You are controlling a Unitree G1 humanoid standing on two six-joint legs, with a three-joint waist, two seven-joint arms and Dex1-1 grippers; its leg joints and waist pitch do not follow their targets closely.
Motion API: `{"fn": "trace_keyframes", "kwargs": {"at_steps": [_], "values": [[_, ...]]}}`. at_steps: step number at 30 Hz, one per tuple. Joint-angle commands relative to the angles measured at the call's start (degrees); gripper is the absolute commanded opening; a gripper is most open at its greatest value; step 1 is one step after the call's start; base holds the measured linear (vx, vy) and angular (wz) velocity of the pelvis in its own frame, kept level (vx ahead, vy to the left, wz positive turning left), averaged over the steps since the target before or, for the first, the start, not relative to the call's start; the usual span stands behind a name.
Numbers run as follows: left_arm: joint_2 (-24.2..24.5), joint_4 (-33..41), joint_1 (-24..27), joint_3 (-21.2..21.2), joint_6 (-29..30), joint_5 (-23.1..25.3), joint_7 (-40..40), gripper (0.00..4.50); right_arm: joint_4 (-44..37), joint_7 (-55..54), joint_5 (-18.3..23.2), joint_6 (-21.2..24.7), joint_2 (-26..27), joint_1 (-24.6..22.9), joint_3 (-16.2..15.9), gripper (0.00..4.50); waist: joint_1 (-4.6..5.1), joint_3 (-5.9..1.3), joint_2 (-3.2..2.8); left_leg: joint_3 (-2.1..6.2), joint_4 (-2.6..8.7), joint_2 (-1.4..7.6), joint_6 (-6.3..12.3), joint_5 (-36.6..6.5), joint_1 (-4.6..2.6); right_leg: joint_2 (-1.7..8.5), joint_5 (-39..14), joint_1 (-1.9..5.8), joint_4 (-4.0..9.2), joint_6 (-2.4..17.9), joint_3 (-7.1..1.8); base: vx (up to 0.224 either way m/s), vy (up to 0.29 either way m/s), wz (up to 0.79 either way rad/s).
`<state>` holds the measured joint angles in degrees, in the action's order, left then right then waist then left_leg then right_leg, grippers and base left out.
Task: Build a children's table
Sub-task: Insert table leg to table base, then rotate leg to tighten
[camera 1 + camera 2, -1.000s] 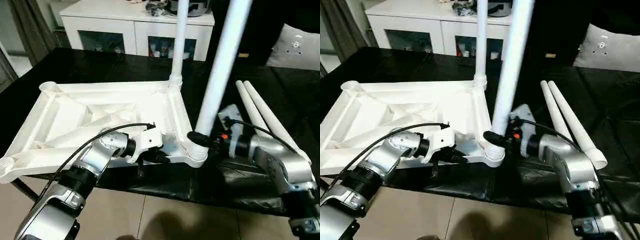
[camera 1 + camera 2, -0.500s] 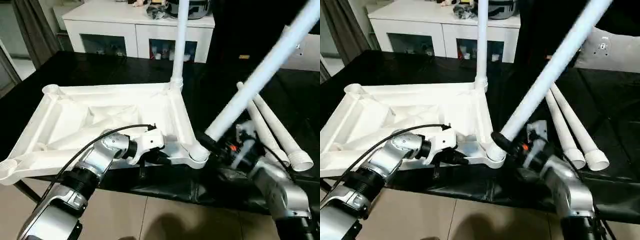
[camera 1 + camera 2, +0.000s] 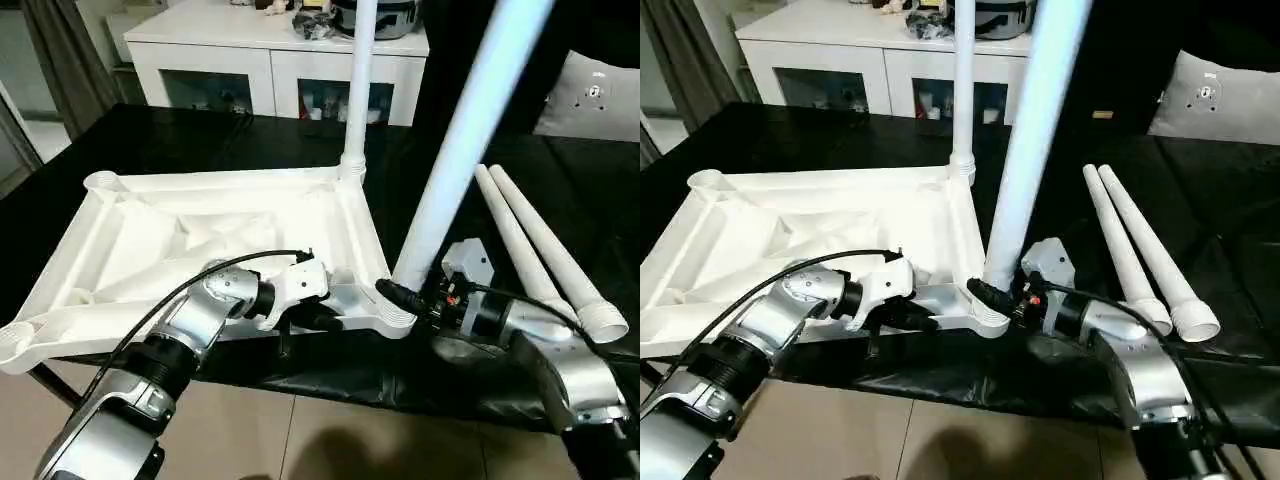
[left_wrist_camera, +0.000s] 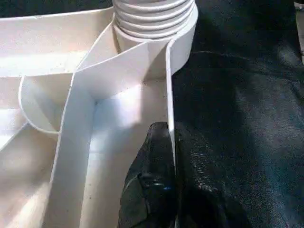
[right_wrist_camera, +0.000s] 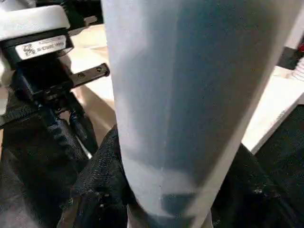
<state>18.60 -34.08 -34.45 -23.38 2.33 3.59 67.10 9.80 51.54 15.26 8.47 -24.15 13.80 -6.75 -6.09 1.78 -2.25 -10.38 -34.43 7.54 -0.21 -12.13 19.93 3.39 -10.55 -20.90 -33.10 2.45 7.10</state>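
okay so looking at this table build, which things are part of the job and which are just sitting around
Part of the job:
- white table top
- fitted leg at the far corner
- leg in the right gripper
- two spare legs
- left gripper, pinching the top's rim

Lying about:
- white cabinet
- grey cushion

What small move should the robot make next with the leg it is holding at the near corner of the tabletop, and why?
Probably bring the held leg upright over the near corner socket and keep turning it in. The right gripper grips its base at the socket, yet it leans, unlike the leg standing straight in the far socket. The left gripper pinches the tabletop rim, steadying it.
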Motion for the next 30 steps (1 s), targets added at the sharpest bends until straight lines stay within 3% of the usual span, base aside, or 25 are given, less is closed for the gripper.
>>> {"fn": "trace_keyframes", "kwargs": {"at_steps": [1,12,16,20,21,22,23,24,25,26,27,28,29,30], "values": [[1.18,-1.43,-1.44,-1.11,-0.72,1.30,1.77,0.00,4.90,2.39,-3.15,3.91,-1.09,-1.58,-4.26,1.87,0.11,-2.30,0.02,3.58,5.01,7.07,1.62,-15.83,-0.31,8.05,-21.47,1.93,5.22,6.20,-4.82,0.000,0.000,0.00],[2.34,-3.99,-3.72,-1.37,-2.02,1.69,4.74,0.00,4.52,5.63,-1.28,6.94,-0.72,-0.97,-5.75,1.87,0.01,-2.17,-0.14,3.52,5.12,7.17,1.22,-16.62,-0.52,8.18,-22.60,1.84,5.42,6.68,-4.87,0.000,0.000,0.00],[1.95,-3.45,-2.94,-0.12,0.51,0.51,3.93,0.00,3.68,3.17,-1.51,8.46,0.04,-1.45,-4.90,1.87,0.20,-1.93,-0.16,3.59,5.27,7.20,0.41,-18.13,-0.66,8.30,-24.32,1.66,5.59,6.60,-4.98,0.000,0.000,0.00],[-0.04,-0.10,-0.68,3.21,8.81,-1.27,-2.65,0.00,3.45,-8.87,-5.53,12.03,3.32,-0.93,-2.89,1.87,0.88,-1.38,-0.40,3.91,5.64,7.24,-1.15,-20.99,-0.90,8.22,-28.26,1.30,5.89,6.15,-4.91,0.000,0.000,0.00],[-2.20,2.13,0.44,5.22,14.12,-2.17,-7.54,0.00,3.43,-14.43,-6.25,13.83,5.86,0.16,-1.91,1.87,1.39,-1.07,-0.33,4.00,5.49,6.79,-1.56,-23.37,-1.17,8.12,-32.06,1.00,6.39,5.15,-4.58,0.000,0.000,0.00],[-2.33,2.24,0.48,5.29,14.34,-2.17,-7.80,0.00,3.47,-14.68,-6.28,13.93,5.99,0.24,-1.88,1.87,1.94,-0.72,-0.36,4.33,5.44,6.59,-2.14,-25.16,-1.13,8.27,-35.99,1.01,6.78,4.02,-4.13,0.000,0.000,0.00],[-4.35,3.59,0.96,6.19,17.29,-2.03,-11.64,0.00,4.16,-18.38,-6.70,15.49,7.95,1.60,-1.23,1.87,2.53,-0.52,0.08,4.37,5.13,6.23,-2.35,-27.64,-1.91,8.08,-40.99,0.47,7.65,1.63,-3.58,0.000,0.000,0.00],[-5.51,4.09,1.11,6.60,18.58,-1.81,-13.75,0.00,4.81,-20.70,-6.95,16.50,9.09,2.47,-0.72,1.87,2.91,-0.29,-0.20,4.43,4.70,5.98,-2.59,-29.13,-2.63,8.02,-43.08,-0.06,8.29,0.86,-3.05,0.000,0.000,0.00],[-8.00,4.91,1.31,7.29,20.45,-1.45,-17.67,0.00,6.93,-25.27,-7.56,17.58,11.23,4.48,0.42,1.87,3.86,-0.27,-0.21,4.46,4.20,5.50,-2.60,-30.40,-3.07,7.71,-44.66,-0.19,9.20,-0.70,-1.91,0.000,0.000,0.00],[-9.19,5.15,1.28,7.61,21.22,-1.35,-19.31,0.00,8.05,-27.10,-7.85,17.69,12.02,5.44,0.91,1.87,4.26,-0.22,-0.56,4.61,4.19,5.61,-2.70,-31.41,-3.21,7.50,-44.46,-0.13,9.36,-1.22,-1.35,0.000,0.000,0.00],[-10.68,5.75,1.38,7.66,21.81,-1.21,-20.86,0.00,9.55,-28.72,-7.57,18.14,12.97,6.57,1.65,1.87,5.35,-0.27,-0.45,5.03,4.49,6.15,-2.68,-34.49,-3.51,7.03,-41.56,0.41,9.67,-1.99,0.17,0.000,0.000,0.00],[-12.20,6.83,1.66,7.37,22.36,-0.96,-22.11,0.00,11.15,-30.36,-7.30,18.55,13.94,7.71,2.30,1.87,6.09,-0.07,-1.63,6.19,6.69,7.91,-3.51,-39.78,-1.81,6.69,-35.03,2.37,7.36,-1.94,0.06,0.000,0.000,0.00],[-12.83,7.22,1.82,6.97,22.22,-0.65,-22.61,0.00,11.83,-30.86,-7.68,18.60,14.11,8.15,2.11,1.87,5.81,-0.14,-1.67,6.89,10.56,10.33,-4.75,-46.07,0.05,5.65,-22.35,3.95,1.05,0.15,-2.35,0.000,0.000,0.00],[-13.09,7.25,1.84,6.71,21.91,-0.36,-22.94,0.00,12.16,-31.03,-7.93,18.61,14.15,8.38,1.92,1.87,5.49,0.15,-1.61,6.47,11.94,10.28,-5.87,-48.84,0.43,5.18,-18.40,3.72,-1.04,1.24,-2.75,0.000,0.000,0.00]]}}
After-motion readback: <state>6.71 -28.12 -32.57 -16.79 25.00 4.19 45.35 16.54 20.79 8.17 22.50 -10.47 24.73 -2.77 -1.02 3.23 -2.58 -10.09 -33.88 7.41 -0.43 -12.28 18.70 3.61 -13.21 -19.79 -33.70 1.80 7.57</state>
